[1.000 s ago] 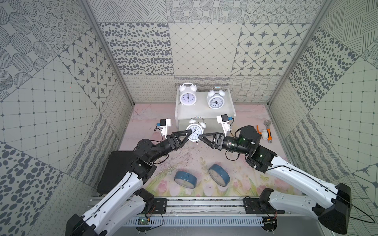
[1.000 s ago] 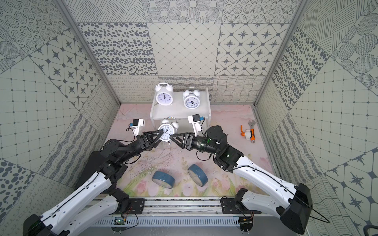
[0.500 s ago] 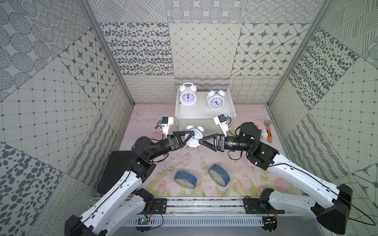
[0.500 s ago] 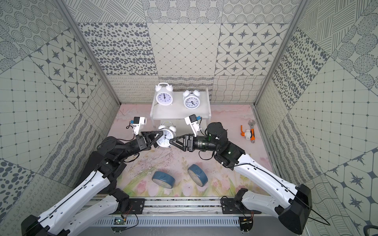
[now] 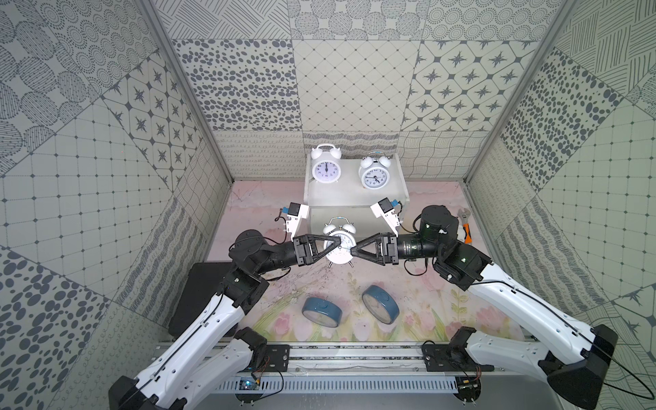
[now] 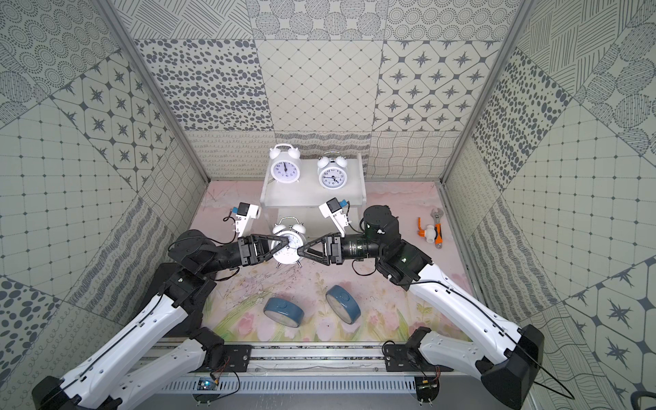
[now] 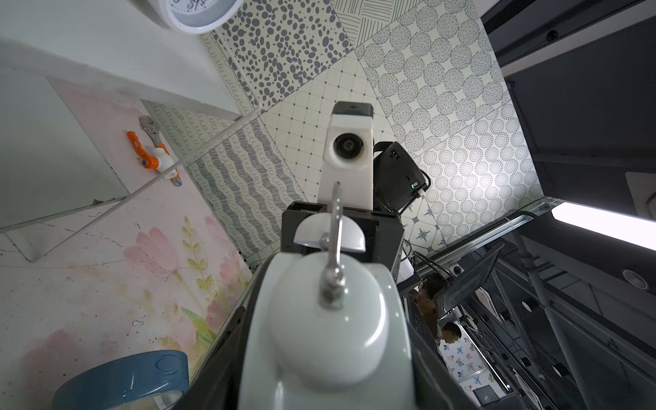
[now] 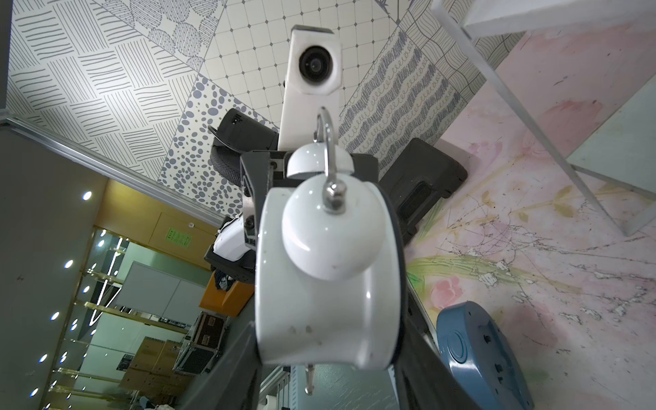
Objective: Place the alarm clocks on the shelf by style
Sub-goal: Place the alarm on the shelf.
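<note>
**A:** On the robot's side of both claws, two blue clocks (image 5: 322,311) (image 5: 380,304) lie on the mat (image 5: 426,284), untouched.

**B:** And between the claws?

**A:** The third white clock (image 5: 340,248). The left claw (image 5: 337,243) and the right claw (image 5: 355,249) are both clenched on it from opposite sides. If they pull unevenly, it could twist free and drop.

**B:** Beyond them?

**A:** One shelf (image 5: 355,198), with two white clocks (image 5: 326,168) (image 5: 373,174) on its top tier. That makes three white and two blue. Squeezing in the third might topple a neighbour.
</note>
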Action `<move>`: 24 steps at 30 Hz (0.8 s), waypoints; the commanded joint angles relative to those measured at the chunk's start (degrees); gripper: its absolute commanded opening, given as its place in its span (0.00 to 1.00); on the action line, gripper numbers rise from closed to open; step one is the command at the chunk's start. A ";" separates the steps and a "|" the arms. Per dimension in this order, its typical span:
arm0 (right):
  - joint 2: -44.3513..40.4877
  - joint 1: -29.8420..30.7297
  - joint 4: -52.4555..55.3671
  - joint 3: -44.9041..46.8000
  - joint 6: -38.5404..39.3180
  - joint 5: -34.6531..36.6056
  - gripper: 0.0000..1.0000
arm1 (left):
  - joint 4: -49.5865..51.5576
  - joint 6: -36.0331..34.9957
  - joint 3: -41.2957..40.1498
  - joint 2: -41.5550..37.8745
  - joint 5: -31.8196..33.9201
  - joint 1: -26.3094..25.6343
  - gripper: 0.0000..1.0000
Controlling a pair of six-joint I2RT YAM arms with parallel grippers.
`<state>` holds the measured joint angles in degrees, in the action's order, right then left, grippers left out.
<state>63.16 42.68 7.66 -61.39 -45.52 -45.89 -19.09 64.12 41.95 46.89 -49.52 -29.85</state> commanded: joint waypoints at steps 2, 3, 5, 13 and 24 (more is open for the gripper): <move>0.04 -0.41 -3.26 -1.90 1.37 0.62 0.46 | 1.43 -3.39 0.93 -1.48 -3.53 0.12 0.48; 0.04 -0.37 -3.27 -2.00 1.37 0.94 0.48 | 1.34 -3.40 0.85 -1.51 -3.11 0.17 0.44; -0.11 -0.40 -3.61 -1.99 1.20 1.83 0.57 | 0.89 -3.39 0.74 -1.65 -2.40 0.14 0.41; -1.70 2.22 -16.15 5.48 -5.19 7.65 0.96 | 0.01 -4.23 0.87 -1.56 0.05 0.18 0.32; -2.85 3.96 -15.22 6.72 -3.35 10.49 0.85 | -1.52 -4.17 0.54 -0.93 -0.17 0.30 0.29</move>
<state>61.84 46.54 -7.20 -53.17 -51.29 -35.92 -14.81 61.93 41.95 45.91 -48.84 -29.85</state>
